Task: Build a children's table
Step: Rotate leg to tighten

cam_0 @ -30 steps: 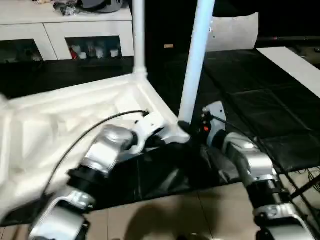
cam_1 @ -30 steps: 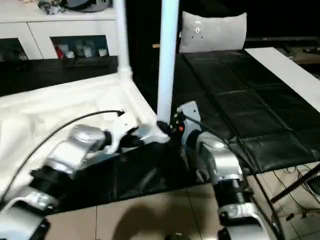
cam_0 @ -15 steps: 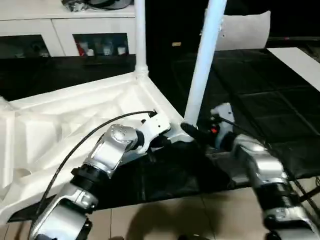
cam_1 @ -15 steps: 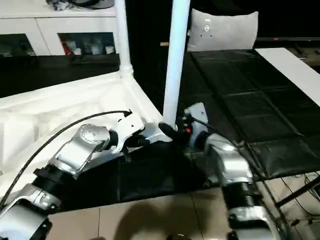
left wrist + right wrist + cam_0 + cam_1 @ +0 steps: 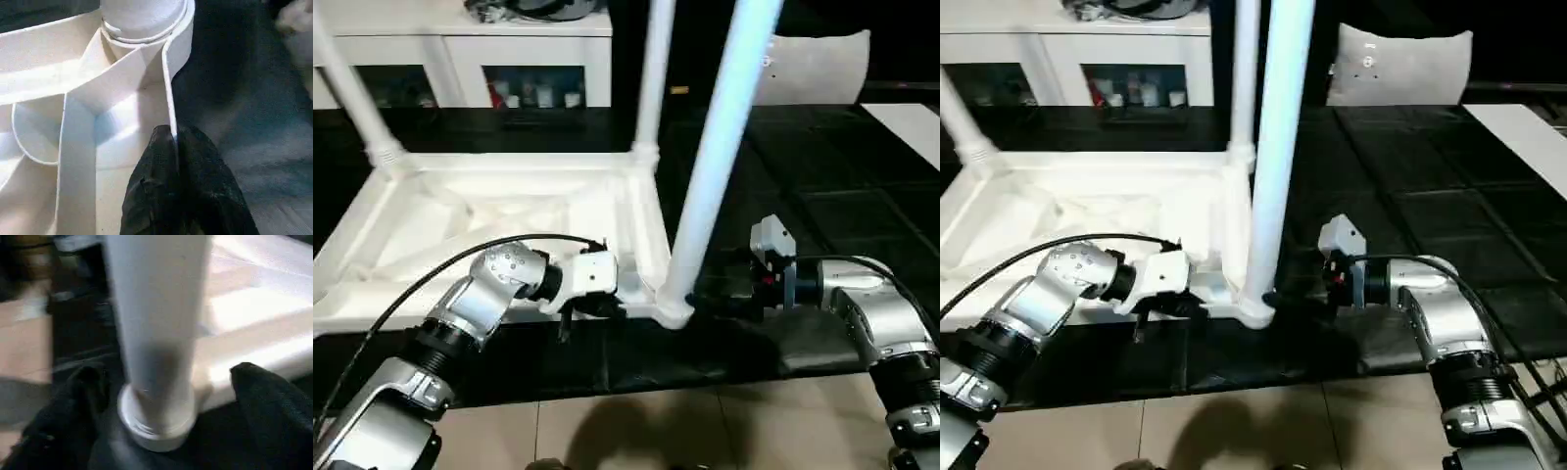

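White tabletop (image 5: 509, 211) rim pinched in left claw (image 5: 174, 139), likely for steadiness. Right claw (image 5: 161, 396) spread wide, straddling nearest leg (image 5: 720, 157) at its socket without gripping.

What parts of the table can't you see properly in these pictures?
- Tops of the legs: cut off by the upper edge in both eye views.
- Fourth corner of the tabletop: the left edge cuts it off in the eye views.
- Things behind the cabinet glass: too small to tell.
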You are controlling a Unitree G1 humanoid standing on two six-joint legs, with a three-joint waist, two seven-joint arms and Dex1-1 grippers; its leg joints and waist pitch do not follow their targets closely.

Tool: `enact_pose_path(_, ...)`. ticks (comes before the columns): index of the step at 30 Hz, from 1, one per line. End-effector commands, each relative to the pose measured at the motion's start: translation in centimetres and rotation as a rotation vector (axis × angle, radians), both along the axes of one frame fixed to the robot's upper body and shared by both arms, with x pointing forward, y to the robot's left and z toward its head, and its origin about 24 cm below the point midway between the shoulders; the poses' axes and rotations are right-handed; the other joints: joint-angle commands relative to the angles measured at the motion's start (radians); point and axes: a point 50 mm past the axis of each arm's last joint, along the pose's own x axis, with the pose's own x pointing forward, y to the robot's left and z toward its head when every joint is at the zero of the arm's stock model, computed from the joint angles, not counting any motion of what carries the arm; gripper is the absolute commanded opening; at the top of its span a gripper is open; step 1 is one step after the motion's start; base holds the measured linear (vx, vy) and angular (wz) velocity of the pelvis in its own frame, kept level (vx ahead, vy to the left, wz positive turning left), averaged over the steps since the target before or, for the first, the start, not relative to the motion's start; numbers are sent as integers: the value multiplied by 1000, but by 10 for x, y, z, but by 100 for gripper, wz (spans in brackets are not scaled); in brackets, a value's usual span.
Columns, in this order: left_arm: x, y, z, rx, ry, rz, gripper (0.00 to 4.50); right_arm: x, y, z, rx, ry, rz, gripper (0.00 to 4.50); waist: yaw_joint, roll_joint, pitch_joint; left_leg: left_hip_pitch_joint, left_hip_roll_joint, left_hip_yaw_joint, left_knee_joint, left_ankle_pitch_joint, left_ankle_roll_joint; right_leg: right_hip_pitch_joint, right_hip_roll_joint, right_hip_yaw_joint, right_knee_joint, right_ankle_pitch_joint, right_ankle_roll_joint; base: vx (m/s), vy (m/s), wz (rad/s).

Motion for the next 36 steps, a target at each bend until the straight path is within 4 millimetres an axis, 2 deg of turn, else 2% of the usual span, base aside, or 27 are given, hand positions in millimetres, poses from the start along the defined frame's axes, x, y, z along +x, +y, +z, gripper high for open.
enact_pose_path(1, -9, -5, -5, 72, 26, -146, 0, -5, 2, -1, 5, 28, 64, 384, 0, 0, -71, 2, 30, 1, -67, -193, 69, 59, -57, 53, -58, -283, -192, 0, 0, 0)
enact_pose_path(5, -10, -6, -4, 76, 24, -169, 0, -6, 7, -4, 8, 52, 92, 364, 3, 2, -70, 5, 31, 0, -70, -205, 51, 57, -57, 54, -59, -301, -189, 0, 0, 0)
enact_pose_path(7, -9, -7, -4, 73, 22, -174, 0, -7, 10, -7, 13, 74, 111, 337, 5, 2, -70, 6, 30, 0, -70, -218, 45, 57, -57, 54, -60, -309, -187, 0, 0, 0)
enact_pose_path(19, -10, -9, -6, 45, 40, -178, 0, -9, 15, -9, 27, 132, 156, 236, 15, -1, -73, 5, 30, 1, -68, -183, 46, 59, -58, 54, -55, -284, -187, 0, 0, 0)
enact_pose_path(21, -11, -9, -6, 10, 66, -163, 0, -10, 15, -10, 47, 150, 153, 230, 15, 0, -73, 5, 29, 2, -67, -184, 46, 59, -58, 54, -56, -290, -186, 0, 0, 0)
enact_pose_path(23, -11, -10, -6, -13, 86, -137, 0, -12, 16, -9, 74, 164, 146, 203, 16, 0, -73, 4, 30, 2, -68, -186, 45, 58, -58, 54, -57, -295, -186, 0, 0, 0)
enact_pose_path(26, -10, -14, -7, -44, 98, -69, 0, -15, 19, -10, 101, 180, 125, 197, 18, -1, -73, 5, 31, 1, -69, -182, 43, 59, -58, 55, -56, -290, -183, 0, 0, 0)
enact_pose_path(28, -4, -28, -6, -110, 109, 85, 0, -10, 25, -15, 95, 167, -20, 193, 14, -2, -69, 7, 30, 2, -70, -186, 36, 56, -58, 56, -59, -317, -175, 0, 0, 0)
enact_pose_path(29, -4, -28, -6, -110, 109, 85, 0, -10, 25, -15, 95, 167, -20, 193, 13, -2, -66, 6, 29, 2, -70, -193, 34, 55, -58, 55, -63, -337, -171, 0, 0, 0)
enact_pose_path(30, -2, -35, -5, -139, 122, 152, 0, 0, 29, -21, 66, 149, -158, 193, 10, -4, -64, 7, 24, 1, -71, -220, 26, 56, -60, 50, -72, -418, -144, 0, 0, 0)
enact_pose_path(31, 0, -41, -4, -165, 128, 203, 0, 8, 31, -26, 45, 139, -255, 193, 4, 0, -62, 9, 20, -1, -70, -237, 14, 52, -62, 46, -82, -494, -117, 0, 0, 0)
enact_pose_path(32, 2, -44, -4, -182, 128, 236, 0, 12, 33, -29, 35, 142, -310, 192, -2, -3, -62, 11, 16, -1, -68, -242, 8, 51, -62, 43, -87, -524, -105, 0, 0, 0)
enact_pose_path(33, 2, -48, -3, -187, 127, 252, 0, 15, 35, -31, 34, 144, -354, 191, -19, -4, -62, -3, 13, -8, -70, -239, 1, 62, -63, 35, -89, -558, -80, 0, 0, 0)
enact_pose_path(34, 3, -52, -3, -191, 122, 268, 0, 18, 39, -33, 34, 145, -398, 191, -30, -4, -64, -2, 12, -8, -69, -242, 5, 59, -60, 33, -96, -560, -64, 0, 0, 0)
enact_pose_path(35, 3, -52, -3, -191, 122, 268, 0, 18, 39, -33, 34, 145, -398, 190, -38, -4, -63, -2, 11, -8, -67, -247, 9, 57, -59, 33, -98, -557, -63, 0, 0, 0)
enact_pose_path(36, 4, -59, -2, -198, 115, 314, 0, 22, 48, -34, 31, 137, -466, 190, -47, -3, -64, 1, 10, -7, -66, -253, 18, 54, -57, 34, -100, -549, -66, 0, 0, 0)
